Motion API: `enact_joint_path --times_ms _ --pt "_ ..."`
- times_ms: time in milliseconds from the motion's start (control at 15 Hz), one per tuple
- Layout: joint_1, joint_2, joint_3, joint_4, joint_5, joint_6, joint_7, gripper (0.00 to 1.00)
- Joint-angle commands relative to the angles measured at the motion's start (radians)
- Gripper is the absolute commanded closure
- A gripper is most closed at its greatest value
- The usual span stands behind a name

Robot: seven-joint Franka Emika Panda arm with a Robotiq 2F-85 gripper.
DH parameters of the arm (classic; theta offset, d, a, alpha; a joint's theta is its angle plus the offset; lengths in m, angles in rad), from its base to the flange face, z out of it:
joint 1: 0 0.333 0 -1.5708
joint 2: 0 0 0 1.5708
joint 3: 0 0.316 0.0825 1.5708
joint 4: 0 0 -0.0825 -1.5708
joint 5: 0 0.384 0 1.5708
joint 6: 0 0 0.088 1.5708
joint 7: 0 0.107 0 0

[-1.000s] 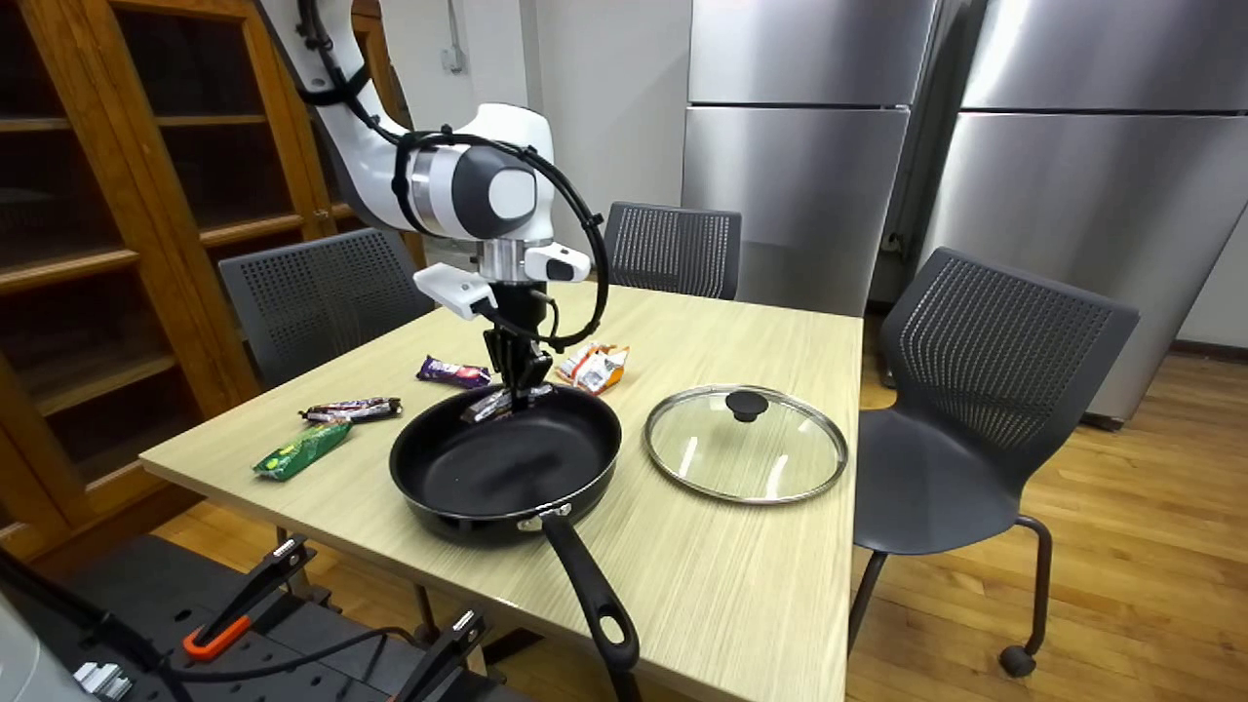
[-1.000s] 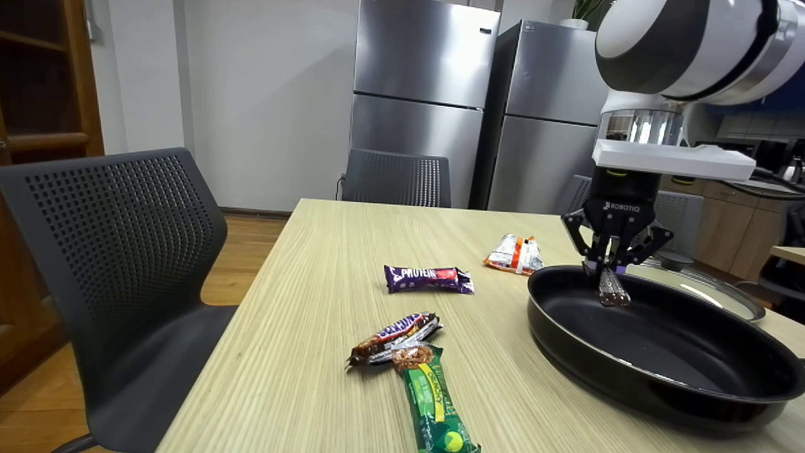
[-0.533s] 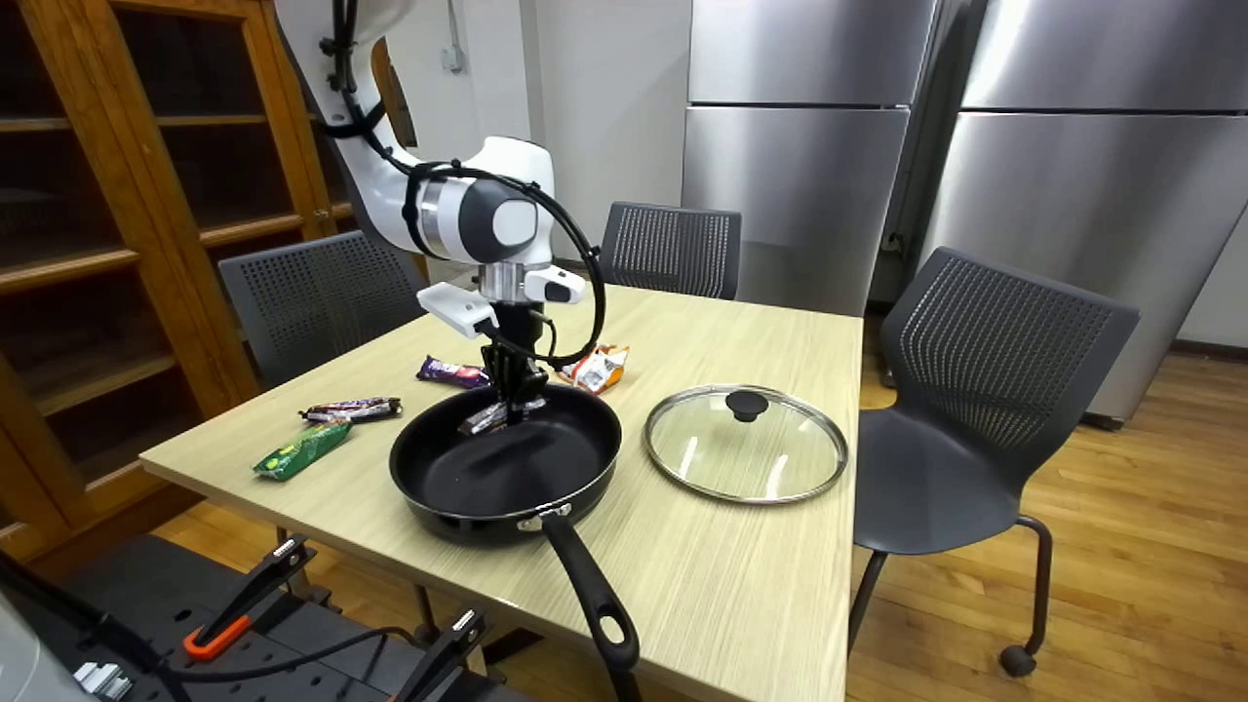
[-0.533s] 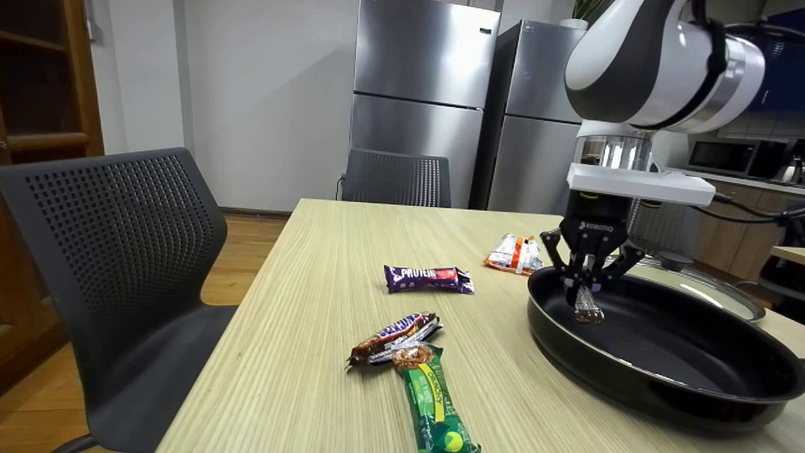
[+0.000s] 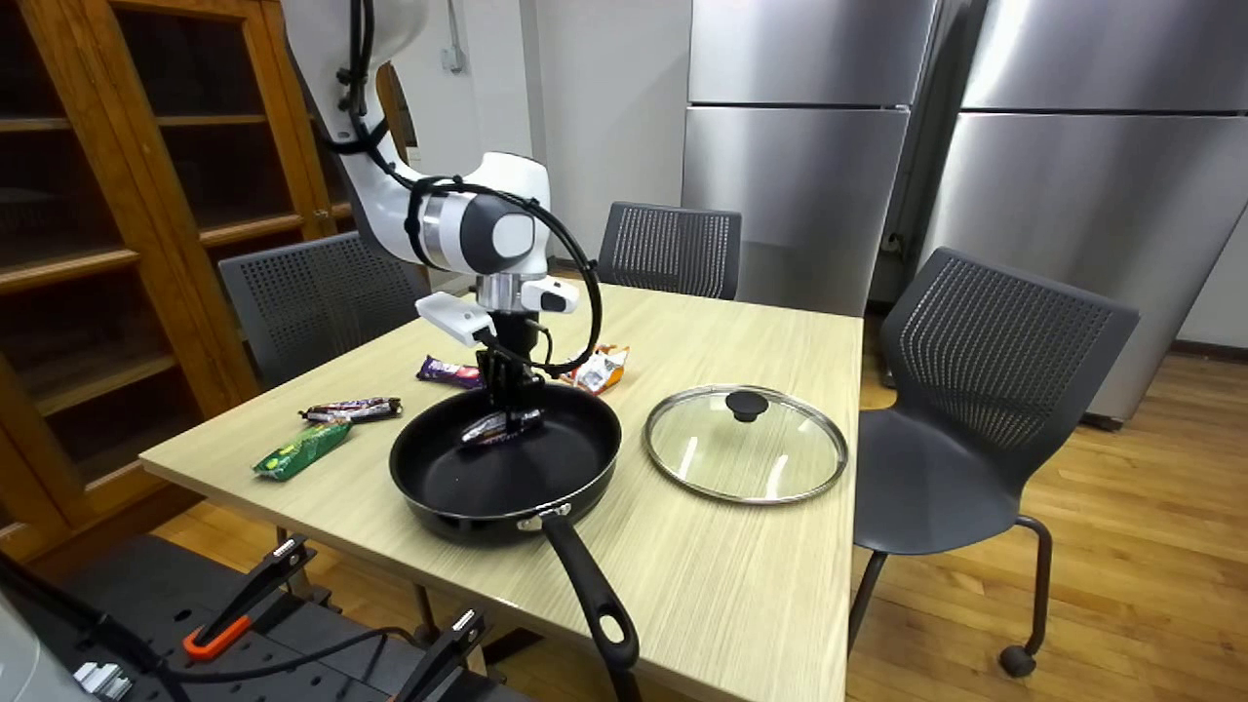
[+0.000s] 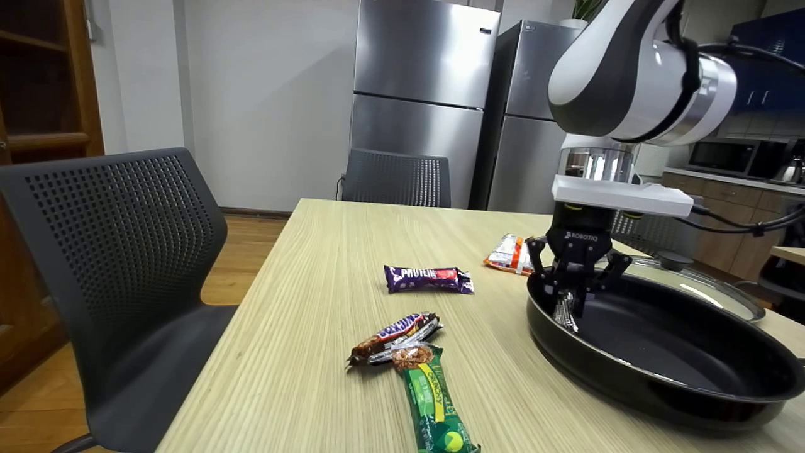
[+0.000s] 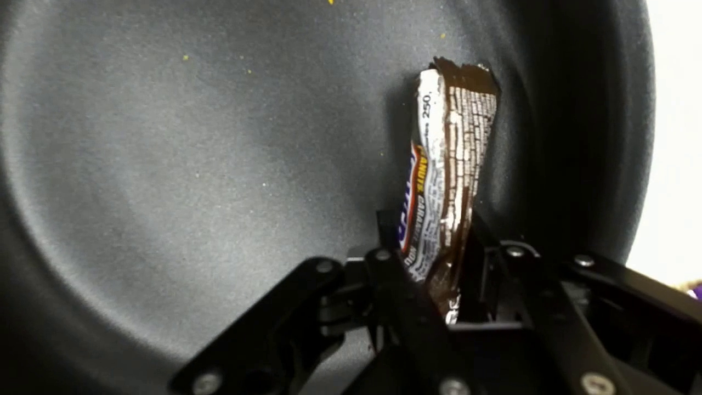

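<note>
A brown chocolate bar (image 7: 439,164) with a white label strip lies inside the black frying pan (image 7: 219,164), close to the pan's wall. In the wrist view my gripper (image 7: 433,230) straddles the bar's near end, one finger on each side. The jaws stand partly apart, and a narrow dark gap shows between the bar and one finger. Both exterior views show the gripper (image 6: 566,303) pointing straight down inside the pan's rim, with the bar (image 5: 483,429) between its fingers. The bar's near end is hidden by the fingers.
On the table (image 5: 760,604) beside the pan lie a purple protein bar (image 6: 421,279), another chocolate bar (image 6: 393,336), a green bar (image 6: 437,402) and a silver-orange bag (image 5: 600,369). A glass lid (image 5: 746,458) lies nearby. The pan's handle (image 5: 590,585) overhangs the table edge. Chairs (image 5: 955,390) stand around.
My gripper has come down deeper into the pan with the bar. The jaws have parted from their grip, and the bar has turned a little and settled on the pan's bottom.
</note>
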Motion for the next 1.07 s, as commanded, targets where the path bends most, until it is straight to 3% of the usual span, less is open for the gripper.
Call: enact_joint_path --times_ms 0,267,333,1000 --pt "0.003 -0.033 0.002 -0.005 0.012 -0.031 -0.021 0.34" --pt "0.025 -0.084 -0.013 -0.042 -0.007 -0.021 0.004 0.03" --pt "0.032 -0.097 -0.018 -0.049 -0.013 -0.018 0.012 0.00" --pt "0.133 -0.165 -0.020 -0.032 -0.056 -0.025 0.104 0.00"
